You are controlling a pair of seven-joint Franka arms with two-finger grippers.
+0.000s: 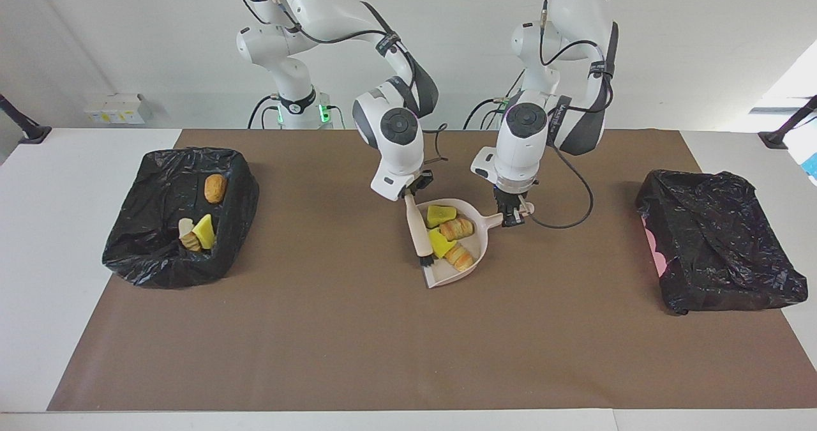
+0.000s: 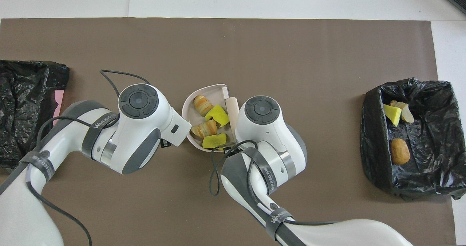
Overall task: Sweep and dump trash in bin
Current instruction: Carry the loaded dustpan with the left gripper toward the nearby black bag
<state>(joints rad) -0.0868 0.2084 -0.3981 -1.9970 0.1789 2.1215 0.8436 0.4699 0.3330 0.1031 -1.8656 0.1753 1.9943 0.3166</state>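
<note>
Sweeping looks finished: four trash scraps (image 1: 450,236) lie in the dustpan (image 1: 480,244), between both jaws. The left gripper (image 1: 514,214) is clamped on its handle; the right gripper (image 1: 412,191) grips the brush (image 1: 420,233). Next, carry the pan level to the bin (image 1: 127,252), which already holds three scraps.

Beige dustpan (image 1: 480,242) showing yellow and orange-striped trash (image 1: 450,234), black-lined bin (image 1: 237,182) sitting on brown tabletop (image 1: 383,341), arms gleaming white

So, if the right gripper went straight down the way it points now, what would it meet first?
The right gripper points down, shut on the brush. The brush tip already seems to rest at the dustpan mouth, so it would probably press into the dustpan floor or the table.
</note>
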